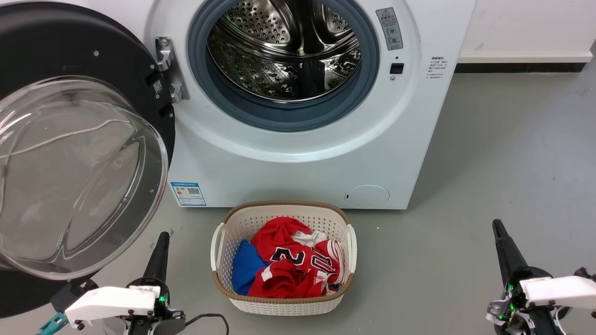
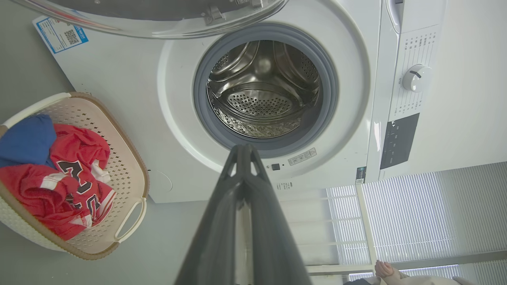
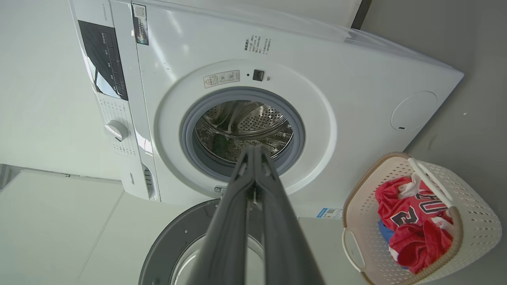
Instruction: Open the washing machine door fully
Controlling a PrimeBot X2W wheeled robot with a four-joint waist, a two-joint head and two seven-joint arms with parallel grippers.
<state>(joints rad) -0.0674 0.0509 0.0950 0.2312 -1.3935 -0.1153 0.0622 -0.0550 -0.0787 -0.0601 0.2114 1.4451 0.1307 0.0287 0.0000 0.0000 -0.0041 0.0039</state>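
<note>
Left claw (image 2: 243, 149) closed, empty | right claw (image 3: 253, 151) likewise | washing machine door (image 1: 79, 158) wide open | left wrist: person's hand (image 2: 385, 270)

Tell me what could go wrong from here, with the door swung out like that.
1. The washing machine door has its glass bowl close beside the left gripper; raising that arm could strike it.
2. The laundry basket sits on the floor right before the washing machine; rolling forward would likely shove it.
</note>
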